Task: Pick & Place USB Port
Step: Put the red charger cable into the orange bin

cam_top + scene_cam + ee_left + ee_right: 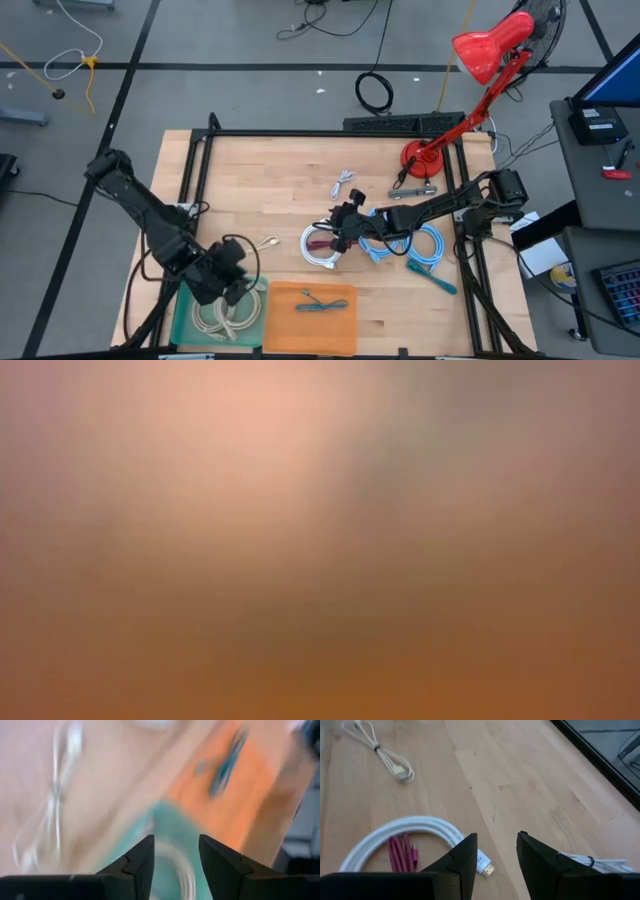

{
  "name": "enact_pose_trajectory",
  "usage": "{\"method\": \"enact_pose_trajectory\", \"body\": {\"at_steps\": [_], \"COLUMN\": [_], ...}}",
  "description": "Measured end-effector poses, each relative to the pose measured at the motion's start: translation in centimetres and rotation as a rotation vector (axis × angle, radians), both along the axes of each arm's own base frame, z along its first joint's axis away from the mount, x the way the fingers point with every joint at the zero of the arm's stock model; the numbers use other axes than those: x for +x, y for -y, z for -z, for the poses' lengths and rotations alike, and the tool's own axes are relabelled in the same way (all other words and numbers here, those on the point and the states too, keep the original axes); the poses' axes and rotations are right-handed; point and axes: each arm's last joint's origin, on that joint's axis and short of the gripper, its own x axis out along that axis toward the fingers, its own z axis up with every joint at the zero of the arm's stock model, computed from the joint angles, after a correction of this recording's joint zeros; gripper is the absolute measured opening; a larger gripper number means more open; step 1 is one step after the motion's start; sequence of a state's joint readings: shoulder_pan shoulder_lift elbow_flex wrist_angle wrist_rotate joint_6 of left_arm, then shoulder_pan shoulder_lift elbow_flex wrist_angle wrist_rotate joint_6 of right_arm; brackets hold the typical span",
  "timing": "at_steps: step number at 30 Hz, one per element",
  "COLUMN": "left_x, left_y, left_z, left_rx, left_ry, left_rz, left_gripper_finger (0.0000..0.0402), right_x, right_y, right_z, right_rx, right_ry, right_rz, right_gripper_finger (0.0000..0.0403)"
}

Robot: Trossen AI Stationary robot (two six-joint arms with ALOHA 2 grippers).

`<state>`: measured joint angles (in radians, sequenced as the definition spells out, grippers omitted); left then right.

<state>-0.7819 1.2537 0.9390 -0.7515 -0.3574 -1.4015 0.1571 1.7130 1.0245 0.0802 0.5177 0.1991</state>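
Note:
A coiled white USB cable (318, 248) lies flat on the wooden table with a pink cable (402, 851) inside its loop; its plug (487, 868) shows beside my right gripper's fingers. My right gripper (497, 837) hovers open well above the table near this coil (407, 827), touching nothing. My left gripper (240, 278) hangs open and empty above the green tray (190, 318), which holds white cables (225, 318). The orange tray (310, 318) beside it holds a teal cable (322, 303). The left wrist view is blurred; the green tray (167, 822) shows beyond the open fingers (176, 840).
Blue cables (405, 245) lie under my right arm. Small white cables (268, 242) lie at the table's middle (343, 183) and near the left gripper. A red lamp (470, 60) stands at the far right. A black frame (330, 133) borders the table. The low view is blurred out.

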Motion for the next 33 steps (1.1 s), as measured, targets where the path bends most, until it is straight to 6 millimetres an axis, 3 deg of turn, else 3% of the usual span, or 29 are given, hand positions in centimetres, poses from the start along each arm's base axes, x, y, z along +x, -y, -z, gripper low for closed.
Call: {"method": "enact_pose_trajectory", "body": {"at_steps": [5,15,21,27,33], "left_x": [1.0,3.1,3.5,3.8,4.2], "left_y": [-1.8,-5.2,-5.8,-5.2,-4.7], "left_z": [-1.0,-1.1,-1.0,-0.2,0.7], "left_rx": [0.279,0.633,0.696,0.708,0.708], "left_ry": [0.173,0.164,0.144,0.115,0.079], "left_rz": [0.009,0.015,0.005,0.043,0.059], "left_gripper_finger": [0.0157,0.0157,0.0157,0.0157,0.0157], "right_x": [-0.1,-1.3,-1.9,-1.8,-1.6], "right_y": [-0.3,-1.9,-2.6,-2.3,-2.8], "right_z": [0.2,1.6,1.9,1.8,1.6], "right_rx": [0.046,0.233,0.220,0.154,0.138], "right_ry": [-0.039,-0.256,-0.313,-0.293,-0.261], "right_rz": [-0.101,-0.410,-0.423,-0.325,-0.351], "right_gripper_finger": [0.0130,0.0130,0.0130,0.0130,0.0130]}}
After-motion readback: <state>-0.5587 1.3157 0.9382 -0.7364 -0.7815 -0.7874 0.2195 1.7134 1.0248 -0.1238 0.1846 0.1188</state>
